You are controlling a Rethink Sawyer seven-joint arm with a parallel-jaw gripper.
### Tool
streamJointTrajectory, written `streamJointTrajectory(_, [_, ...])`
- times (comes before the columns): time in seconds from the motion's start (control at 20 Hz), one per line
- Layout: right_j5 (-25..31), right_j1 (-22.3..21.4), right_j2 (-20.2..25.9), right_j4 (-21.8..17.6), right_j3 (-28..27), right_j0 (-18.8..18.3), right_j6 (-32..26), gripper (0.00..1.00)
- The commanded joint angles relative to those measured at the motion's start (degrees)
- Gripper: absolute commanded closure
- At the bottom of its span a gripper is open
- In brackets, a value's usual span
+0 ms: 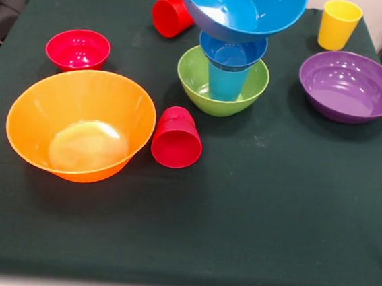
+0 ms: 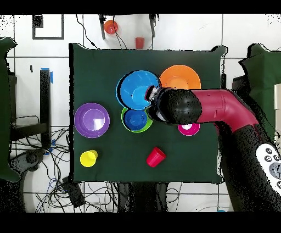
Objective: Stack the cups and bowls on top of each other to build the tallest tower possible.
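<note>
Dark green tablecloth carries the stack. Gripper state cannot be determined. Tilted medium blue glossy plastic bowl sits at the gripper, higher than and off to the side of the small dark blue plastic bowl.

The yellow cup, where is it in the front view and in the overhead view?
Front view: yellow cup upright at top right, behind the purple bowl.
Overhead view: yellow cup at lower left, below the purple bowl.
Shared landmark: the purple bowl beside it.
</note>
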Motion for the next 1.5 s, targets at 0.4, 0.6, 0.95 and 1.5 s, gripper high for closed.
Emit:
streamJointTrajectory(0.4, [1.7,1.9,-5.7,-7.3,1.5,5.6,-4.0,1.0])
streamJointTrajectory(0.6, [2.2,0.7,-5.8,-6.0,2.2,5.8,-3.9,1.0])
streamJointTrajectory(0.95, [0.7,0.6,-6.4,-6.4,2.3,6.8,-2.8,1.0])
streamJointTrajectory(1.5, [0.5,1.0,-6.3,-5.6,1.9,6.9,-3.4,1.0])
